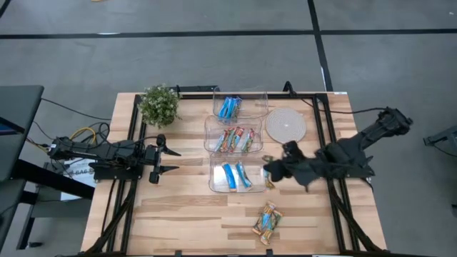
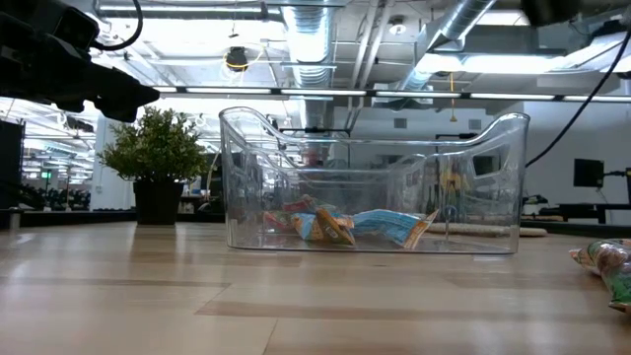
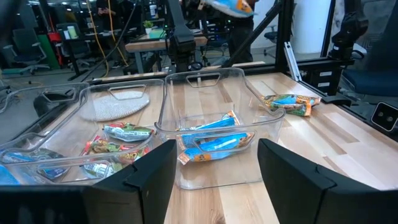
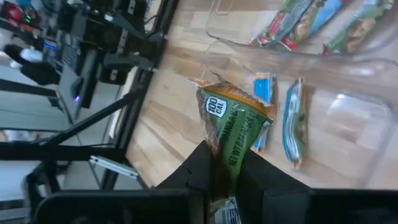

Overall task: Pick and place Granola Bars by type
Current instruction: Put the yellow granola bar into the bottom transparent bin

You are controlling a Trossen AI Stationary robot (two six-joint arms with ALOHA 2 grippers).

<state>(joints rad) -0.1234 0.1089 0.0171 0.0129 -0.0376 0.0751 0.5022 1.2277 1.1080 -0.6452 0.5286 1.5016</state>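
We logged 3 clear tubs in a column at mid-frame of the high view. The top tub (image 1: 240, 104) held bright blue bars (image 1: 229, 108). The middle tub (image 1: 233, 134) held red-green-orange bars (image 1: 235, 139). The bottom tub (image 1: 235, 173) held tan-orange and light blue bars (image 1: 235, 175).

The right gripper (image 1: 270, 173) hovered at the bottom tub's right edge, its fingers closed on 1 more bar (image 4: 234, 127), which was lifted clear of the bench (image 1: 186, 214). We judged this bar was headed for the bottom tub.

About 2 bars (image 1: 267, 222) lay unsorted on the bench at lower centre-right. Sorting therefore looked mostly done: 1 bar in transit, roughly 2 left.

The left gripper (image 1: 168, 160) waited at mid-left, fingers spread open and empty.
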